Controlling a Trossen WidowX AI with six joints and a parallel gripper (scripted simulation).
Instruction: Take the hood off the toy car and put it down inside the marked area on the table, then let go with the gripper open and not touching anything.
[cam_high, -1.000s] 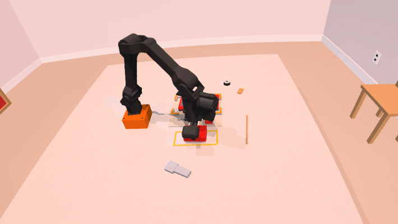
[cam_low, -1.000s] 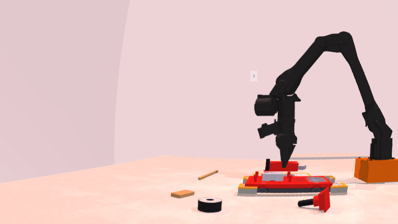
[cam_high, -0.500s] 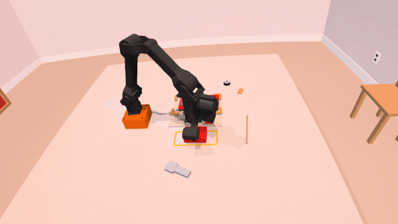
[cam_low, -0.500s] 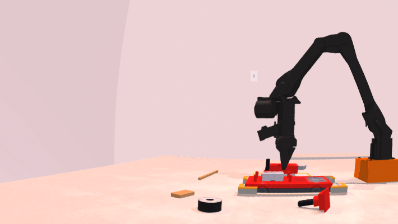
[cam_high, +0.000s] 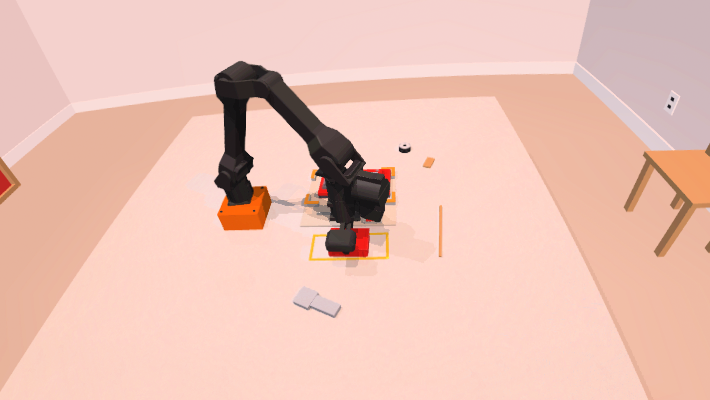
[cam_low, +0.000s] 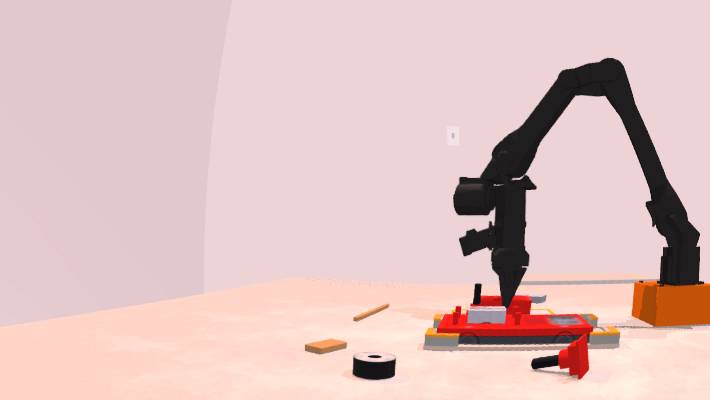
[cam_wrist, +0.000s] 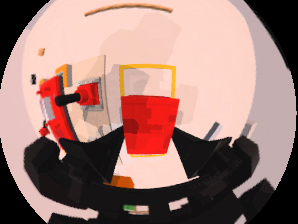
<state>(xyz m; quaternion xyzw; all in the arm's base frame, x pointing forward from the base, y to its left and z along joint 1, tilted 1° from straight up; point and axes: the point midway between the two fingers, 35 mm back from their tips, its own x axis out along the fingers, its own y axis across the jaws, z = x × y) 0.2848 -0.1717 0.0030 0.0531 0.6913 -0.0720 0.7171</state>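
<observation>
Wrist view shows the red hood gripped across its width by the fingers, low inside the yellow marked area on the mat. It is judged rigid, light and smooth, best held by its side edges.

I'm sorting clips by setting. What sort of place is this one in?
Probably a plain indoor room set up as a robot work area: pale pink walls with a white outlet plate, a wooden side table, and a black arm on an orange block base over a large floor mat.
</observation>
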